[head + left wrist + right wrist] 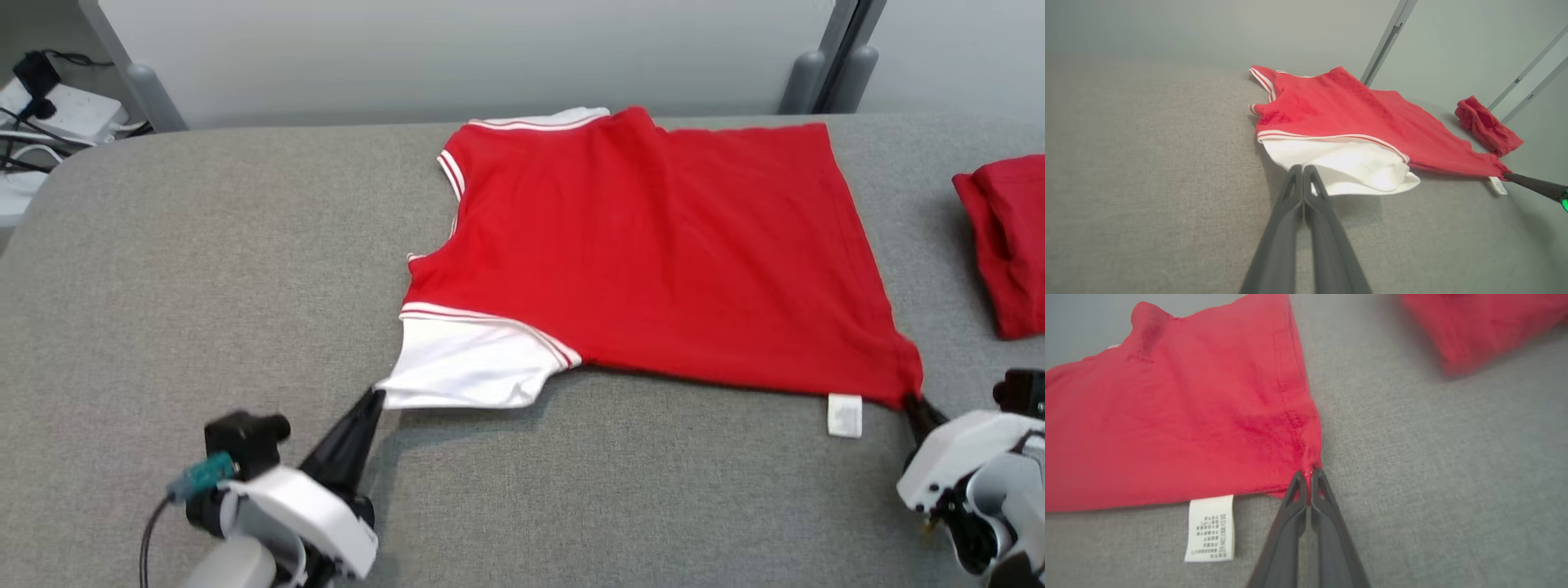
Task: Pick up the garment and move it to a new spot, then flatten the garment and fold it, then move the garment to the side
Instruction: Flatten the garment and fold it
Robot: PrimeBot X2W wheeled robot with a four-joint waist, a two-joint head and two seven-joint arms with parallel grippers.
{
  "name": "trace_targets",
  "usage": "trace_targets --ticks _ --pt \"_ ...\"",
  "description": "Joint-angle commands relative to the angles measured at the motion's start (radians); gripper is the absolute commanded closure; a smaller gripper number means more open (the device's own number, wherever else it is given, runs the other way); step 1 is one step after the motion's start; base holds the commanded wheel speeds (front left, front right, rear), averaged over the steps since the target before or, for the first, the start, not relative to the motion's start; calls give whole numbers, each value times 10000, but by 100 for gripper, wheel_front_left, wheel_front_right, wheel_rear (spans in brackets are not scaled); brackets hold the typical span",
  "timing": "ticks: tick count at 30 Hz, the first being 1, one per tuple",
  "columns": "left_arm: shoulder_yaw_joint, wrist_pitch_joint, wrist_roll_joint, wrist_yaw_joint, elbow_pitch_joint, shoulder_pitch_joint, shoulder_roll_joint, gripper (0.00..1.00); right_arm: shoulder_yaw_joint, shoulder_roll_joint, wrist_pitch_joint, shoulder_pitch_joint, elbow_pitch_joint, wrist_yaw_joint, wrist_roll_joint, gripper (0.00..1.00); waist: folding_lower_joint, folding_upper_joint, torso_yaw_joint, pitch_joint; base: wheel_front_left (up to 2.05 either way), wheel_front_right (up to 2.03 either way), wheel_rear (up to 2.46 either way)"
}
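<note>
Left end effector (375, 398) clamps a sleeve of the red-and-white cloth garment (653, 253). Right end effector (1310, 472) clamps its hem corner

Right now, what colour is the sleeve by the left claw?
The sleeve is white; the left wrist view shows it best.

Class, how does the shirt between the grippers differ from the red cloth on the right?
The shirt lies spread flat; the cloth is bunched. The shirt has a white sleeve; the cloth looks all red. The left gripper and right gripper pinch the shirt; the cloth is untouched. Both lie on the grey table.
</note>
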Motion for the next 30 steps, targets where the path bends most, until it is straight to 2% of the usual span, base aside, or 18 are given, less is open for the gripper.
trace_targets --ticks 1,4,9,15,21,26,30 --pt "505 -130 150 178 -454 107 318 100 224 -351 183 367 -287 -13 201 100 0 -1 64 -140 0 0 0" --pt "539 -130 257 397 -1048 892 314 100 391 -654 355 779 -620 -13 500 100 0 -1 89 -217 0 0 0" --pt "314 50 274 877 -1928 1911 435 100 502 -1035 -222 1117 -853 -13 603 100 0 -1 81 -268 0 0 0" --pt "219 575 -117 1342 -3078 2905 582 100 643 -1197 -496 1355 -882 -13 712 100 0 -1 97 -261 0 0 0" --pt "-68 1056 -13 1756 -3877 3457 868 100 575 -1492 -682 1776 -1087 -13 1019 100 0 -1 242 -287 0 0 0" --pt "-303 1363 172 1994 -3988 3624 1023 100 605 -1689 -758 2186 -1171 -13 1085 100 0 -1 298 -334 0 0 0" --pt "-833 1510 917 2046 -3441 3270 1057 100 588 -1606 -803 2337 -1131 -13 1179 100 0 -1 302 -367 0 0 0"
